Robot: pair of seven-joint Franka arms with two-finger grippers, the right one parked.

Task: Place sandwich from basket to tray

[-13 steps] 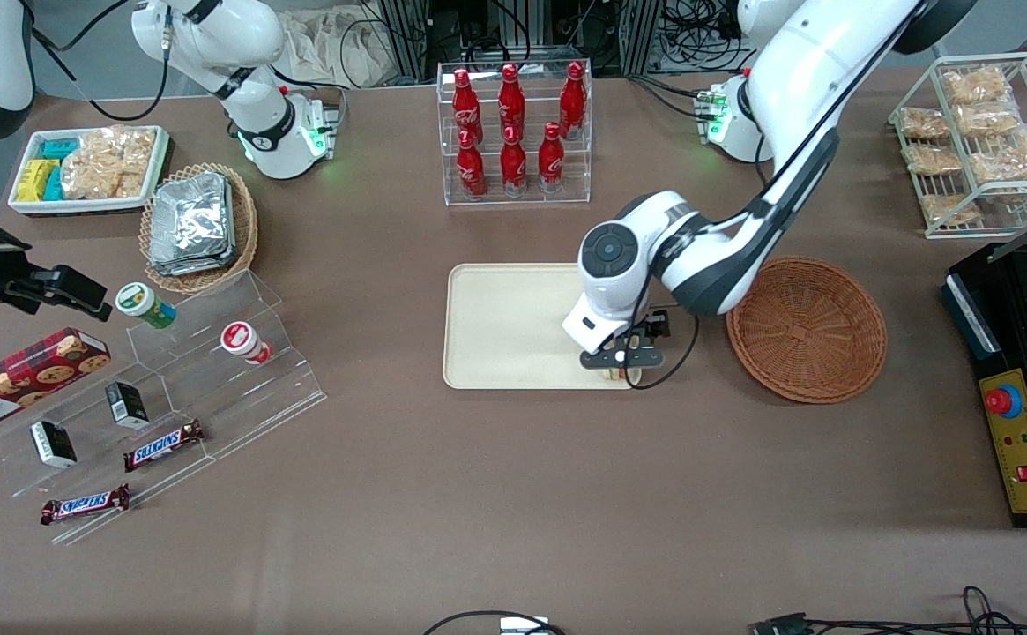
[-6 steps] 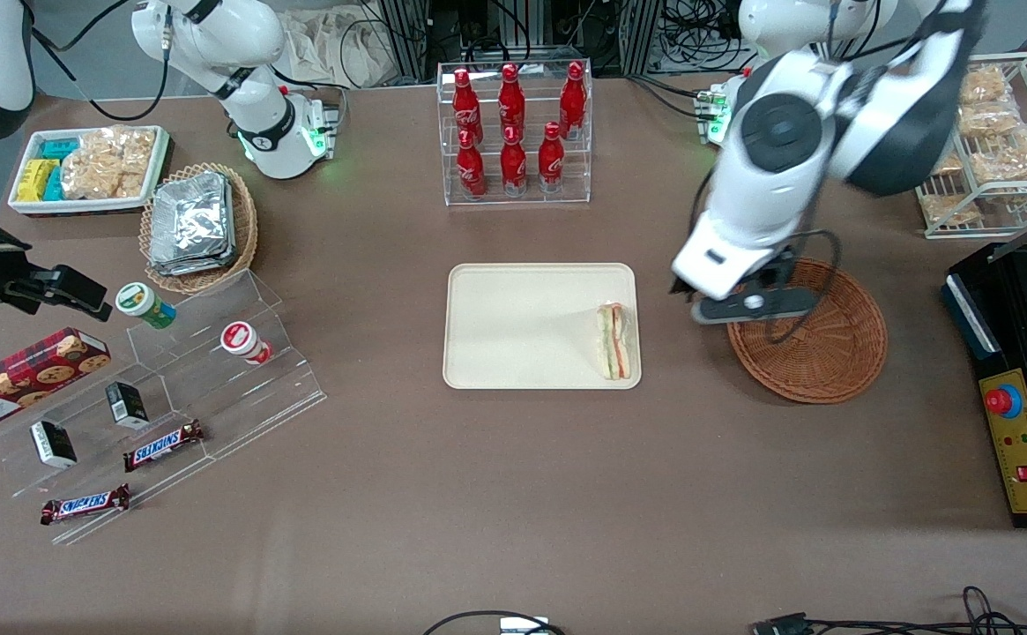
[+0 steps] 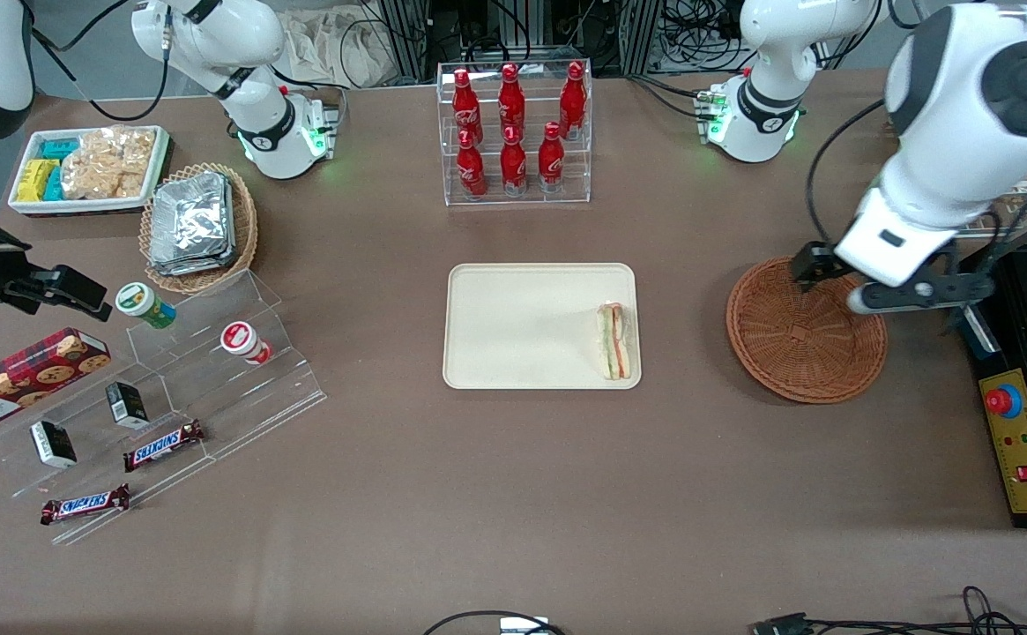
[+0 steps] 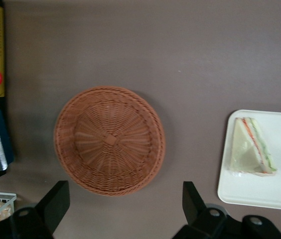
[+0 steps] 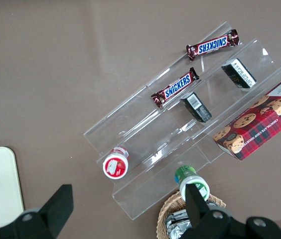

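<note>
I see the wrapped sandwich [image 3: 615, 342] lying flat on the cream tray [image 3: 513, 326], at its edge nearest the wicker basket [image 3: 806, 330]. My gripper [image 3: 905, 291] hangs above that basket's rim, fingers [image 4: 55, 203] spread wide, holding nothing.

My working arm [image 3: 954, 150] is glossy white with rounded shells and dark grey-black joint caps. A black cable loops along its wrist. Its gripper [image 3: 896, 291] is black, with blocky black fingers [image 4: 56, 201]. The white base [image 3: 755, 119] shows a green light.
</note>
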